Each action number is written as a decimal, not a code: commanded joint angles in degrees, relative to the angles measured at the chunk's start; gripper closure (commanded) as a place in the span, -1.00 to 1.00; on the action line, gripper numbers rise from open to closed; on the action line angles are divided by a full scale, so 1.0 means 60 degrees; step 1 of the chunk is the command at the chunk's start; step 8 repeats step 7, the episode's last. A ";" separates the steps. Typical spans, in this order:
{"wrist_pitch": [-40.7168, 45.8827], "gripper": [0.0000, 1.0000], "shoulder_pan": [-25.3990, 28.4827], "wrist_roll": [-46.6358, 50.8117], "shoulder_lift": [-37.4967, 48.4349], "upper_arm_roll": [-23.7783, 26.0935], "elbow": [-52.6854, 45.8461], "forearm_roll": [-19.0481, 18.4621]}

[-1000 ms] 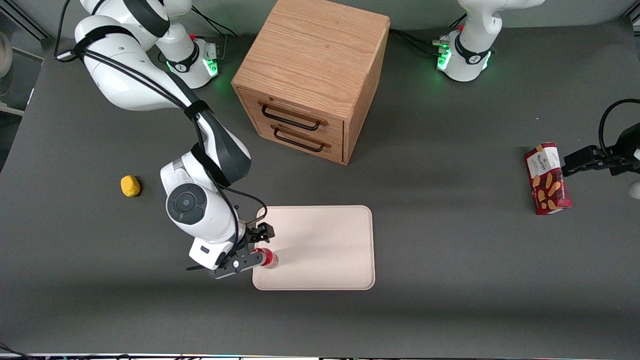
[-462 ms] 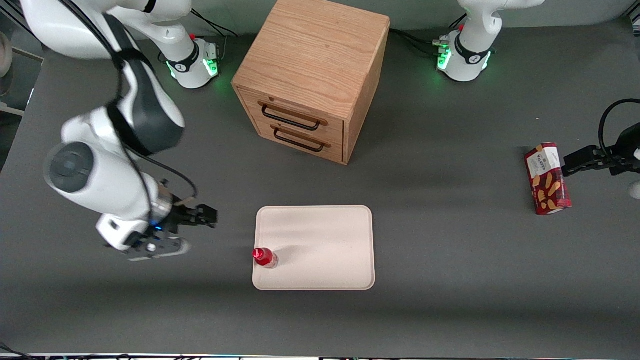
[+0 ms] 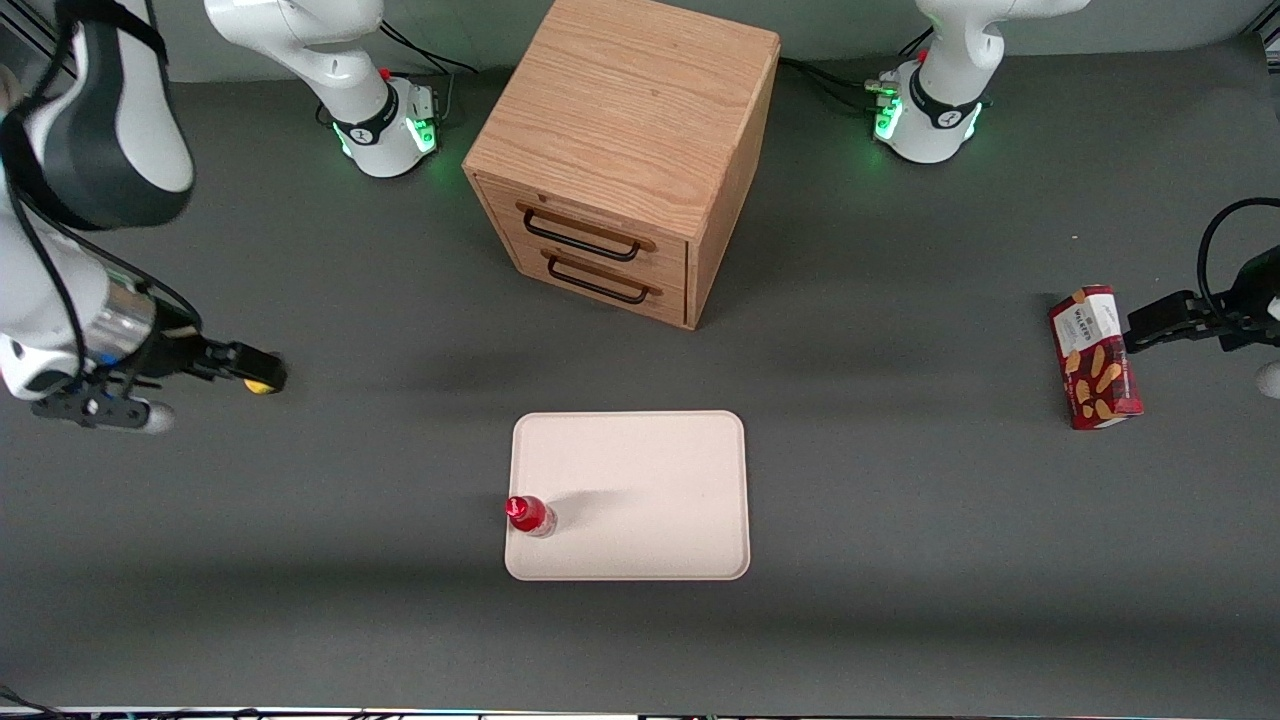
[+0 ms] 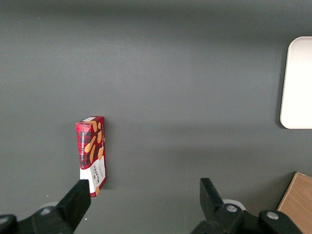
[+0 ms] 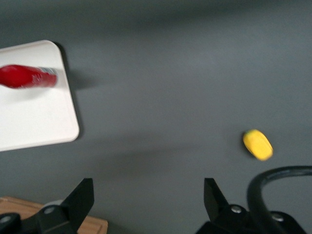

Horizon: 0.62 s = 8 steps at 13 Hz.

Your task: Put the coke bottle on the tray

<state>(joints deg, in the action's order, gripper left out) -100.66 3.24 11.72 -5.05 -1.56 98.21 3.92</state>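
Standing upright on the tray (image 3: 640,470), the coke bottle (image 3: 528,515) sits at the tray's edge nearest the working arm, close to the corner toward the table's front edge. The gripper (image 3: 180,385) hangs well apart from it, near the working arm's end of the table, jaws spread wide and holding nothing, high above the table, where a small yellow object (image 5: 258,145) lies. Judging by this, the placement looks complete; the bottle lies toward the table's middle from the jaws.
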 commanded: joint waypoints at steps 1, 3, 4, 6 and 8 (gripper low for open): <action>0.0443 -1.00 0.0091 -0.0108 0.1001 -0.0135 0.0551 -0.0373; 0.0661 -1.00 0.0091 -0.0079 0.1150 -0.0121 0.0275 -0.0420; 0.1127 -1.00 0.0105 -0.0050 0.1135 -0.0092 -0.0003 -0.0449; 0.1366 -1.00 0.0076 -0.0122 0.1092 -0.0106 -0.0123 -0.0449; 0.1366 -1.00 0.0090 -0.0123 0.1048 -0.0106 -0.0137 -0.0464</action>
